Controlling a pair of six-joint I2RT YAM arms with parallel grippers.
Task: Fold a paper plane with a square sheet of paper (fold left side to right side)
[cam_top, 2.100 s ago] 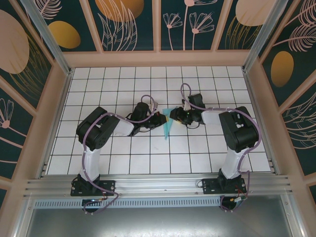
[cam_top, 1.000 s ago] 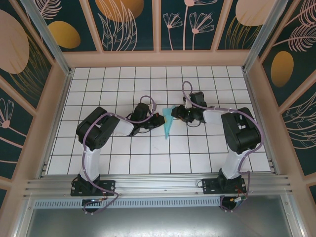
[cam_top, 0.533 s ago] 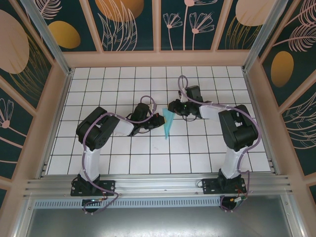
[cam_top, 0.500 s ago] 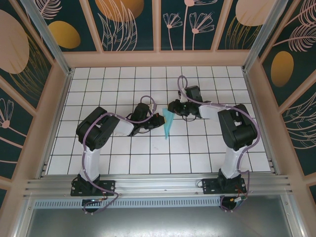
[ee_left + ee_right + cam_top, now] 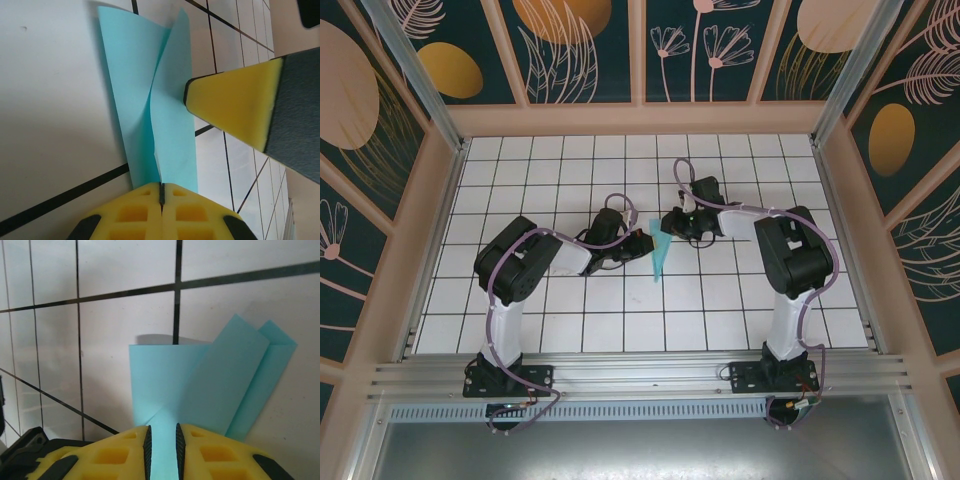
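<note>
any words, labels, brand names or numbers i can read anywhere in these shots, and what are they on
None: there is no readable text in any view.
The blue paper is plain.
The white tiles carry only black grid lines.
The wall panels show leaf and flower drawings, no lettering.
The yellow pads and the arms bear no legible marking.

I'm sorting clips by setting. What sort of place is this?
Probably a purpose-built robot test cell, not a home: a white grid table, leaf-print wall panels, and a left arm and right arm bolted to an aluminium rail at the near edge, working on a paper.
</note>
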